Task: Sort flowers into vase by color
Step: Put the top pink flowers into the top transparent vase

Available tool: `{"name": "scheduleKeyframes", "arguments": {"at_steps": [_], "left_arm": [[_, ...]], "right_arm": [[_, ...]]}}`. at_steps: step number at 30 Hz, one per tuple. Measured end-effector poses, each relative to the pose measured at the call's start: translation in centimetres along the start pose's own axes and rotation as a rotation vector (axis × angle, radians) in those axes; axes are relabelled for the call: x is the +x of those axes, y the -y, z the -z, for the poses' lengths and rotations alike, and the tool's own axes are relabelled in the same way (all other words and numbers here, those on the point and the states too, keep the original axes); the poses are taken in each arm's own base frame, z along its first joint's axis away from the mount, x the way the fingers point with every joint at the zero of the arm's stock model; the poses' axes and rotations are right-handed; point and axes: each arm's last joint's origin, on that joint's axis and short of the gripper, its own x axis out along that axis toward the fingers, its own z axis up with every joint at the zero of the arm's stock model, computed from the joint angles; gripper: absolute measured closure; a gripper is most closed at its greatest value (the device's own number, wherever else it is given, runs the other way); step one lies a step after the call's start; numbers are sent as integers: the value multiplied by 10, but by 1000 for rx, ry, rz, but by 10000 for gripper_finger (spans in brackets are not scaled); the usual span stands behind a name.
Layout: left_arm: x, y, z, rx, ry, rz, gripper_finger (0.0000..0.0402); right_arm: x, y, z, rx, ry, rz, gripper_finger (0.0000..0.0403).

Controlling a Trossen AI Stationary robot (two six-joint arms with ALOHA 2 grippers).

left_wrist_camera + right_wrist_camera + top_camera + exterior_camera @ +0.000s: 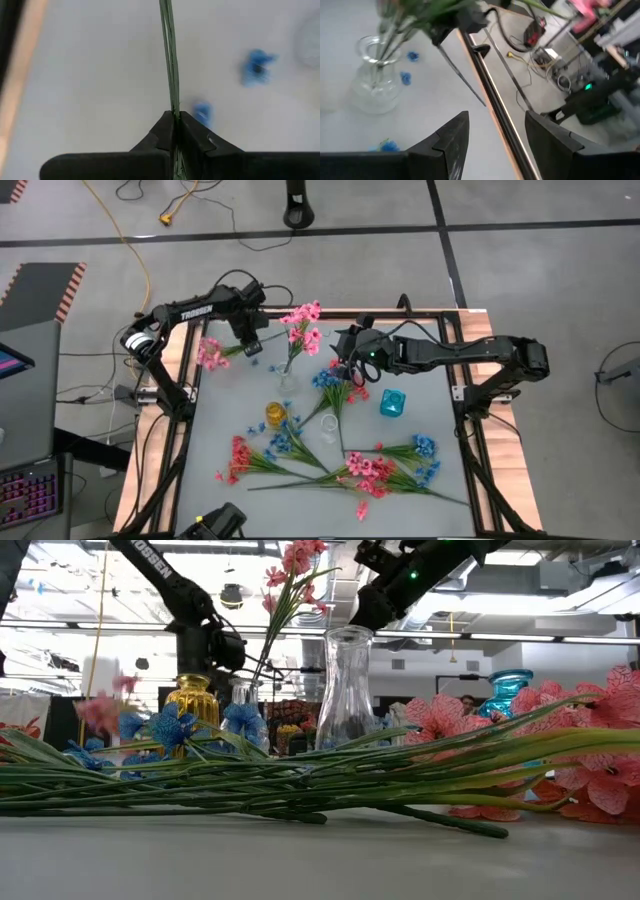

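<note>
Left end effector (175, 117): it sat near the far left corner of the grey bench (420, 420). Its two dark fingers were pressed together on a thin green stem (170, 60). The stem ran straight out from between the fingertips.

Held flower: a pink spray of small blossoms (211, 353) lay by the left edge of the bench, just beside the left end effector. Its stem led toward the fingers.

Right end effector (495, 135): it hung over the far middle of the bench, above a blue bunch (328, 381). Its two dark fingers stood wide apart with nothing between them.

Small clear glass vase (288, 376): it stood between the two arms and held a tall pink spray (303, 326) that leaned to one side.

Tall clear glass vase (346, 688): it stood upright behind the heap of stems in the low view.

Gold vase (276, 414): it stood near the middle of the bench, with blue blossoms beside it.

Teal glass vase (392, 403): it stood to the right of the middle, apart from the flowers.

Flowers left on the bench: pink, coral-red and blue sprays (375, 473) lay flat in a heap along the near side, their long green stems crossing each other.

Loose bits: a few small blue petals (256, 67) lay on the bench near the held stem.
</note>
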Motion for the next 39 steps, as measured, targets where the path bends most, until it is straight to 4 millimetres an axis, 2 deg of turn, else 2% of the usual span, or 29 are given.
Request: {"name": "scheduleKeyframes", "arguments": {"at_steps": [10,20,24,32,39], "left_arm": [[-41,8,2,-43,-118,129,400],[-78,16,7,-125,-222,194,400],[-85,19,8,-215,-194,198,400],[-90,27,6,-336,-144,339,400],[-96,34,8,-447,-143,334,400]], "right_arm": [[-15,-26,-9,-225,53,-67,184],[-26,-43,-14,-257,90,-110,184],[-33,-52,-17,-268,112,-134,184],[-46,-68,-21,-293,149,-181,184],[-52,-75,-22,-304,166,-205,184]]}}
